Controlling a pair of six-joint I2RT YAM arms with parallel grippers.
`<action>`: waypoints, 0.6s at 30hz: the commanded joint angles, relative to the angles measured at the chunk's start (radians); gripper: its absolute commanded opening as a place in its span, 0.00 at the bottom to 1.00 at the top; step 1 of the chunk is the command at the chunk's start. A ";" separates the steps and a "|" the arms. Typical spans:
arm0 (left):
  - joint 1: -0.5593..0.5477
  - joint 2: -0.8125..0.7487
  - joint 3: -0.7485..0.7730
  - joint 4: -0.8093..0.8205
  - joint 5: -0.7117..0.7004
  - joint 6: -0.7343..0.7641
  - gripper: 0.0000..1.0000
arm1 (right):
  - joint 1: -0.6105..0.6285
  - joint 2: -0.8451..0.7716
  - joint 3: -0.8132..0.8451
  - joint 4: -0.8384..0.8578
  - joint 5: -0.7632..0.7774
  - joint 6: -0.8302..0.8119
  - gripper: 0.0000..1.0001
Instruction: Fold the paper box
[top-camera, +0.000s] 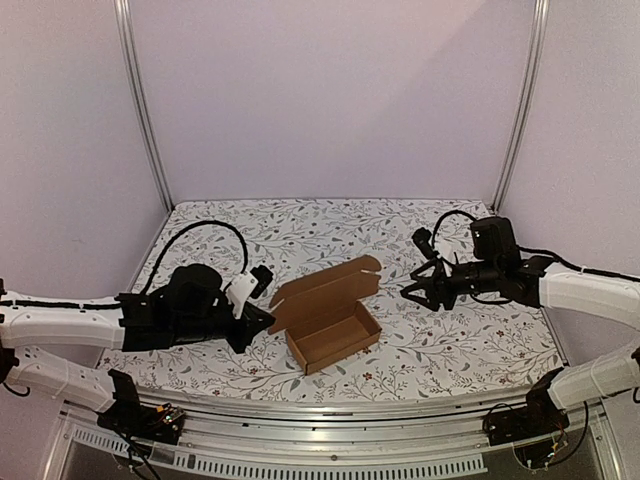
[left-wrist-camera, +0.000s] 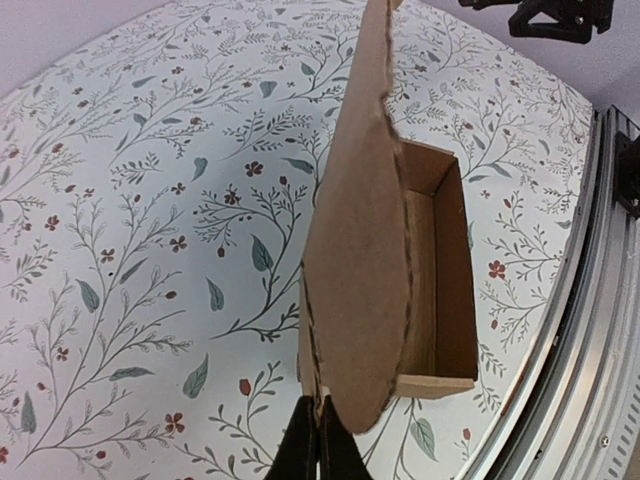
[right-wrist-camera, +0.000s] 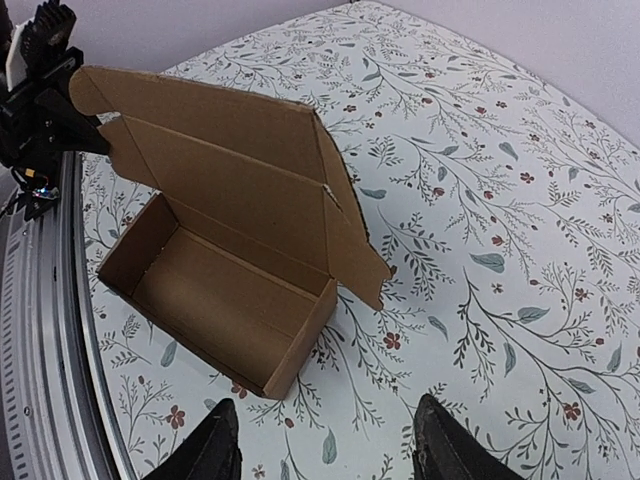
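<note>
The paper box (top-camera: 335, 335) is a brown cardboard carton standing near the table's middle, its tray formed and its lid (top-camera: 325, 285) raised at the back with side tabs sticking out. My left gripper (top-camera: 266, 319) is at the box's left end. In the left wrist view it (left-wrist-camera: 319, 440) is shut on the thin edge of the lid's left tab (left-wrist-camera: 360, 250). My right gripper (top-camera: 410, 291) is open and empty, to the right of the box and apart from it. In the right wrist view its fingers (right-wrist-camera: 214, 447) are spread wide, short of the box (right-wrist-camera: 215, 295).
A floral cloth (top-camera: 430, 345) covers the table. An aluminium rail (top-camera: 330, 410) runs along the near edge. Purple walls and two metal posts (top-camera: 145, 110) enclose the back and sides. Black cables loop over both arms.
</note>
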 joint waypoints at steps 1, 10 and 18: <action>0.004 -0.010 -0.015 -0.016 -0.001 0.018 0.00 | 0.005 0.100 0.072 0.054 -0.057 -0.099 0.58; 0.005 -0.011 -0.014 -0.019 0.005 0.019 0.00 | -0.016 0.283 0.195 0.051 -0.164 -0.218 0.58; 0.004 -0.011 -0.010 -0.018 0.004 0.017 0.00 | -0.033 0.397 0.271 0.041 -0.209 -0.242 0.57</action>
